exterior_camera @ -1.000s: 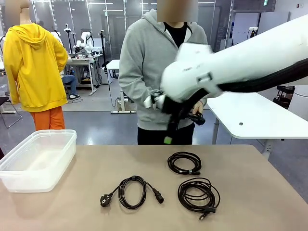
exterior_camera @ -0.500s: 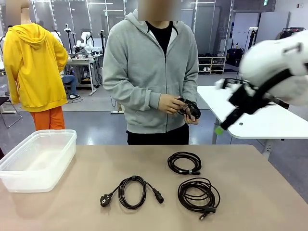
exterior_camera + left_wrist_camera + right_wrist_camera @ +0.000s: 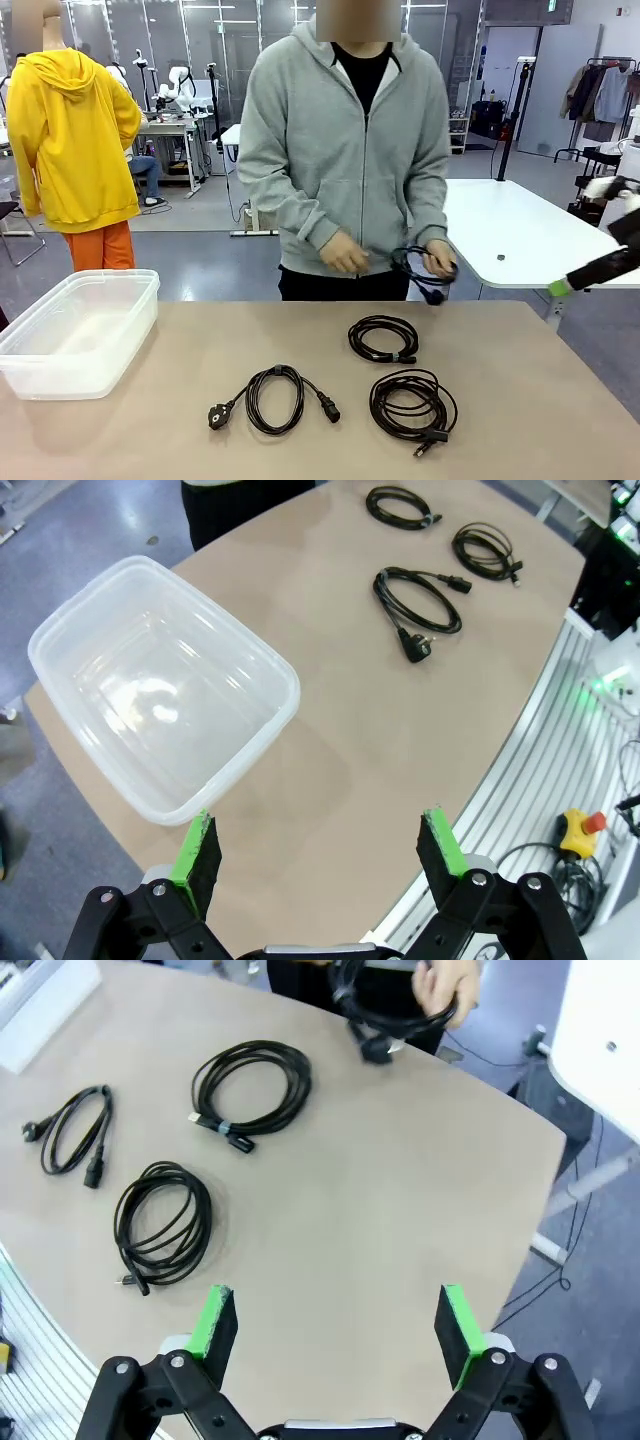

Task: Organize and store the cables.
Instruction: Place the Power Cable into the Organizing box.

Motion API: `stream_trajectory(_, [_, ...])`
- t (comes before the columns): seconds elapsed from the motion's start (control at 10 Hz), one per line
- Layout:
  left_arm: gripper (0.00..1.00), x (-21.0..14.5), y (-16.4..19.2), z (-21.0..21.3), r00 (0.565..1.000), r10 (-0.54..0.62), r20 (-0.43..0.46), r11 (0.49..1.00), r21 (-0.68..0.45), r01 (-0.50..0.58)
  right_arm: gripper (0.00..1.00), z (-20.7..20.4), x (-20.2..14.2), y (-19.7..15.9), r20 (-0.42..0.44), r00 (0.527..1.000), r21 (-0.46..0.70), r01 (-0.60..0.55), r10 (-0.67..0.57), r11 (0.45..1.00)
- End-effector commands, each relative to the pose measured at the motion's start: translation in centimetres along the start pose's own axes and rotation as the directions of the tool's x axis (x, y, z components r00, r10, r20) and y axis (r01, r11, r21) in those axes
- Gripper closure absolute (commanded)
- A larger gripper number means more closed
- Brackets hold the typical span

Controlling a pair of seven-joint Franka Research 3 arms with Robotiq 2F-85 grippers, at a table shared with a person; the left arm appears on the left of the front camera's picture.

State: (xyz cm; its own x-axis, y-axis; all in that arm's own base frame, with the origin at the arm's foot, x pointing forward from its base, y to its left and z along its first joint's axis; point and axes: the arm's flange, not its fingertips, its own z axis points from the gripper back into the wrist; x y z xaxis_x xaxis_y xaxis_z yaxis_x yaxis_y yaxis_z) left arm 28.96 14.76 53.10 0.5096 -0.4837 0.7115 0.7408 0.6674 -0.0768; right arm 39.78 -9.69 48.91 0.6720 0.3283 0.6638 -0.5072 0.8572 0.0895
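With our left end effector [image 3: 318, 825] and right end effector [image 3: 335, 1295] open, pinching one strand could uncoil a cable [image 3: 277, 371].

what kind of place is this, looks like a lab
Probably a robotics lab or test hall: a tan table laid out with coiled cables and a clear bin, a yellow-and-red emergency stop button beside its edge, and white worktables on an open floor.
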Motion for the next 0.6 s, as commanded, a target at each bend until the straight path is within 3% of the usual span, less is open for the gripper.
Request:
stream_trajectory(0.0, [0.0, 0.0, 0.1, 0.2, 1.0, -0.019, 0.011, 1.0, -0.012, 0.02, 0.0, -0.1, -1.8, -0.9, 0.069, 0.995, -0.009, 0.074, -0.073, 0.997])
stream_trajectory(0.3, [0.0, 0.0, 0.1, 0.2, 1.0, -0.019, 0.011, 1.0, -0.012, 0.02, 0.0, 0.5, -4.5, -2.6, 0.112, 0.98, 0.001, 0.164, -0.163, 0.986])
stream_trajectory(0.5, [0.0, 0.0, 0.1, 0.2, 1.0, -0.019, 0.011, 1.0, -0.012, 0.02, 0.0, -0.4, -4.3, -3.0, 0.131, 0.983, 0.029, 0.122, -0.125, 0.992])
